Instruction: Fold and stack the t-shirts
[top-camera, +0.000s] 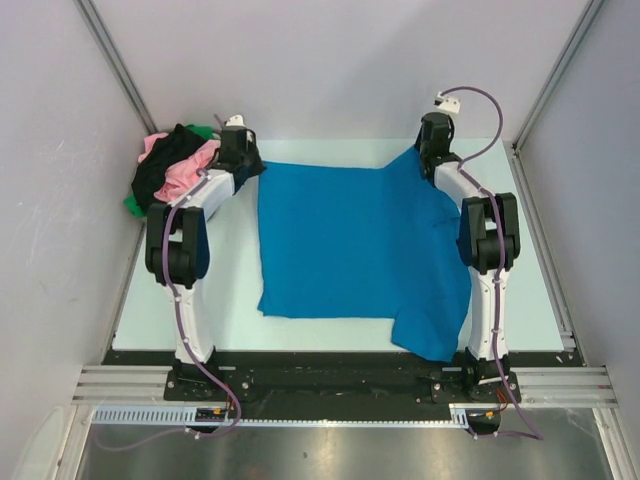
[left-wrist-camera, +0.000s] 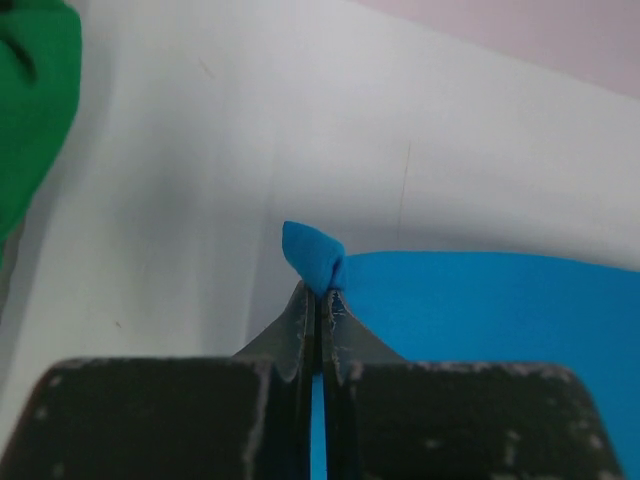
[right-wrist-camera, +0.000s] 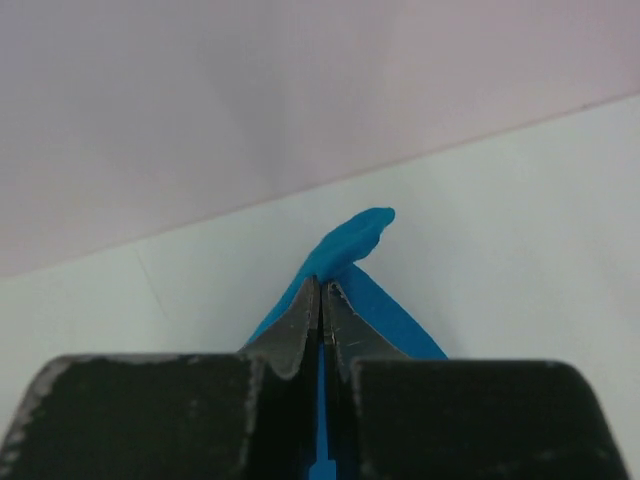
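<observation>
The top external view shows a bright blue, soft cotton t-shirt (top-camera: 350, 240) lying flat and spread out in the middle of the pale table (top-camera: 230, 290). Its far edge runs from side to side, and each end of that edge sits in a claw.

The left gripper (top-camera: 248, 163) is at the far left corner. Its wrist view shows the left gripper (left-wrist-camera: 320, 297) with its two fingers pressed together on a small bunch of blue cloth that pokes out past the tips. The right gripper (top-camera: 430, 155) is at the far right corner. In its own wrist view, the right gripper (right-wrist-camera: 322, 290) is pinching a little fold of blue cloth in the same way.

From both claws, the rest of the shirt stretches back toward the near edge of the table, where the arms are bolted. Each arm is closest to its own corner. One blue flap reaches down near the base of the right arm.

I think the next move is to open both claws and let go of the corners, so the shirt is left spread on the table. If one claw opens late, the shirt may come out crooked.

A heap of other shirts sits at the far left: a pink one (top-camera: 192, 170), a black one (top-camera: 165, 170) and a green one (top-camera: 134, 203).
</observation>
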